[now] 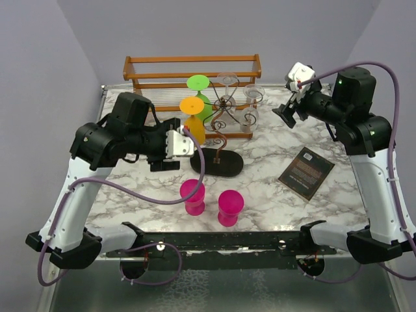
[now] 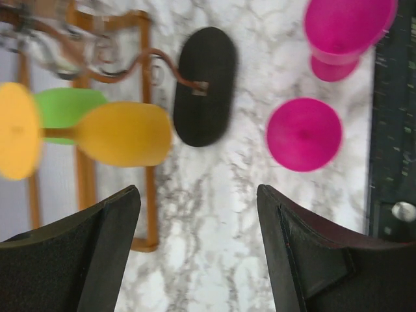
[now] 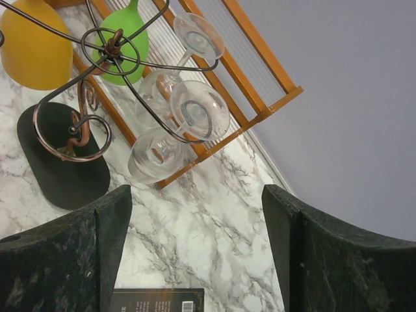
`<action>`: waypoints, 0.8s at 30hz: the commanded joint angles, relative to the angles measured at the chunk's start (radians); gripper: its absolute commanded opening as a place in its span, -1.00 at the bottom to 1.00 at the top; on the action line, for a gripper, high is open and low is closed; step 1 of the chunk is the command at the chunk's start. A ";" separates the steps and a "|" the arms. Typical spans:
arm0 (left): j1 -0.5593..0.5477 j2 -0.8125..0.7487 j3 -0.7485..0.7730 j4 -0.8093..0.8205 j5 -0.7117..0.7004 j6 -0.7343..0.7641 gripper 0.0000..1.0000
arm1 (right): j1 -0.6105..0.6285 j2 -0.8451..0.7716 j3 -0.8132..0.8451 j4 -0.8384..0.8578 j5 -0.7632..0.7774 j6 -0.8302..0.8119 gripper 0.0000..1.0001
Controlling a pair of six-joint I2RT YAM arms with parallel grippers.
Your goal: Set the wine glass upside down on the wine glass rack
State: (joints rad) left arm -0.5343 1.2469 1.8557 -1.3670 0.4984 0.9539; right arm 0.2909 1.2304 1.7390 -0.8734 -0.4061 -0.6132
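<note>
Draw the left end effector (image 2: pixel 198 192), spread wide and gripping nothing, straight back toward the near edge, away from the orange plastic wine glass (image 2: pixel 123 133) hanging foot-up and bowl-down just beside the fingers on the small dark brown wire rack with scroll arms and a flat black oval base (image 1: pixel 221 164). Keep that retreat level, with no sideways sweep, to spare the bowl a knock and a swing off its arm. Check the seating of the foot in the scroll first; hard to judge from the blurred wrist view. Mind the green wine glass (image 1: pixel 199 91) hanging close behind and the clear glass goblets (image 3: pixel 195 110) on the far arms. Leave the right end effector (image 3: pixel 196 192), likewise spread and empty, parked off to the right, apart from the rack. Then, probably, turn to the two magenta wine glasses (image 1: pixel 192 197) standing on the marbled surface (image 1: pixel 273 201) near the arm bases.
</note>
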 commanded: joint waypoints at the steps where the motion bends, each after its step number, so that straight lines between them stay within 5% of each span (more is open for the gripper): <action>1: 0.006 -0.037 -0.219 -0.053 0.143 0.057 0.50 | -0.017 0.006 -0.005 -0.038 -0.030 -0.015 0.61; 10: -0.077 -0.046 -0.465 -0.040 0.244 0.162 0.47 | -0.034 0.038 -0.025 -0.035 -0.028 -0.020 0.61; 24: -0.220 0.031 -0.672 0.099 0.102 0.140 0.13 | -0.039 0.053 -0.038 -0.033 -0.028 -0.027 0.61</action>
State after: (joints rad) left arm -0.7227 1.2621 1.2259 -1.3163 0.6353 1.0801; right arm 0.2596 1.2831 1.7088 -0.8982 -0.4133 -0.6327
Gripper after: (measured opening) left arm 0.612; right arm 0.804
